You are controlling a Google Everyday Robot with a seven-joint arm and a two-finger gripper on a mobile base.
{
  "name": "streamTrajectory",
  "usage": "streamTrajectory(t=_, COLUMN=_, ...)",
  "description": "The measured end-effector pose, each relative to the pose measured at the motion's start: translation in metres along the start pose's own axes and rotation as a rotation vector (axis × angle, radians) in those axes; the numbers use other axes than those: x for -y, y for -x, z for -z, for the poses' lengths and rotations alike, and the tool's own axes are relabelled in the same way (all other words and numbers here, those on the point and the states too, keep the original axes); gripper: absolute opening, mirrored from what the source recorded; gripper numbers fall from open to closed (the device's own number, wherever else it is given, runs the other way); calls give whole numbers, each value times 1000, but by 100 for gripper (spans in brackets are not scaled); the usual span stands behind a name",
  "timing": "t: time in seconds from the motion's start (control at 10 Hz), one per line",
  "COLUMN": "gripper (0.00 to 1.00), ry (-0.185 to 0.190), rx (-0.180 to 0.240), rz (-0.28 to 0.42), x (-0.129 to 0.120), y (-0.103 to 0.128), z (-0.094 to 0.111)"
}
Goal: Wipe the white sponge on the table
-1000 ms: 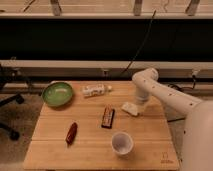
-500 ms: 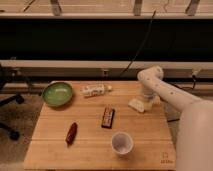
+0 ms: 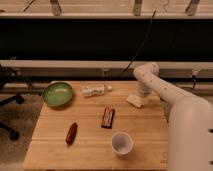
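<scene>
The white sponge (image 3: 134, 100) lies flat on the light wooden table (image 3: 90, 135), near its far right edge. My gripper (image 3: 141, 96) sits at the end of the white arm that reaches in from the right. It is down on the sponge's right end and shut on it. The arm hides the sponge's right part.
A green bowl (image 3: 57, 93) stands at the far left and a white plastic bottle (image 3: 96, 90) lies beside it. A dark candy bar (image 3: 108, 116) is mid-table, a red object (image 3: 71, 133) front left, and a white cup (image 3: 122, 143) front centre. A chair (image 3: 7, 100) stands left of the table.
The gripper and the sponge have slid together towards the table's far right edge. The other objects have not moved.
</scene>
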State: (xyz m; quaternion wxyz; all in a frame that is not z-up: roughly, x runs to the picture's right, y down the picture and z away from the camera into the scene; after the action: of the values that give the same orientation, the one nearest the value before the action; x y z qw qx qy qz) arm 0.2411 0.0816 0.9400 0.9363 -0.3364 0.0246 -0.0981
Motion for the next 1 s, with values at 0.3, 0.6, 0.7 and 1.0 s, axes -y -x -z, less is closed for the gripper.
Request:
streamTrajectory(t=0.3, gripper=0, ry=-24, rx=21, rz=60, x=12, y=36, z=7)
streamTrajectory(t=0.6, gripper=0, ry=-33, rx=41, rz=131, x=10, y=60, z=13)
streamTrajectory(t=0.7, gripper=0, ry=-29, rx=47, rz=159, x=4, y=68, z=13)
streamTrajectory(t=1.0, gripper=0, ry=-4, rx=32, rz=194, x=-25, y=69, z=9)
